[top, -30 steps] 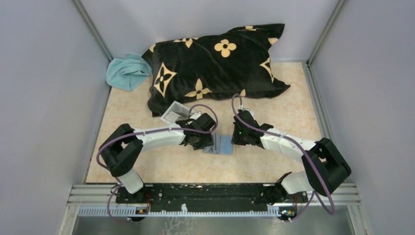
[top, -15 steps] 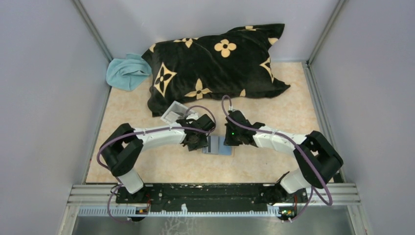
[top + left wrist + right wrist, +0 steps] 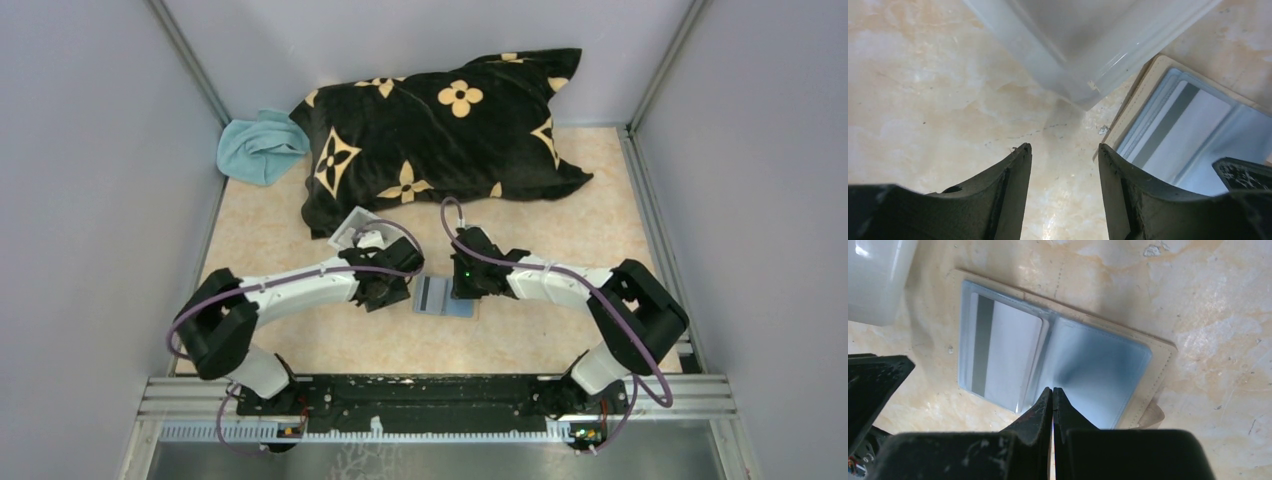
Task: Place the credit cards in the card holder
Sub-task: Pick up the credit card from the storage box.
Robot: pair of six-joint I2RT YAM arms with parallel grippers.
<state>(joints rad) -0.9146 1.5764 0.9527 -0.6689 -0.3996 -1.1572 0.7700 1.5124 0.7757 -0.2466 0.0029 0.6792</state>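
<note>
Right wrist view: holder spread open, one striped card in it

The card holder point(image 3: 1098, 370) lies open and flat on the table point(image 3: 1223, 300), grey pockets up. Its long axis runs from upper left to lower right in this view. A pale credit card point(image 3: 1010, 357) sits in the half nearer the left arm. The card's long axis lies parallel to the fold, and its dark stripe is on the side away from the fold. The right gripper point(image 3: 1052, 392) has its fingers pressed together with no gap, tips at the fold by the card's corner; whether they pinch anything I cannot tell. The left wrist view shows the left gripper point(image 3: 1064, 167) spread wide over bare table, holding nothing. A corner of the clear tray point(image 3: 1083, 45) is just beside the holder's tan edge there. The top view alone shows a patterned pillow point(image 3: 440, 130) and a blue cloth point(image 3: 260, 148) at the far side
</note>
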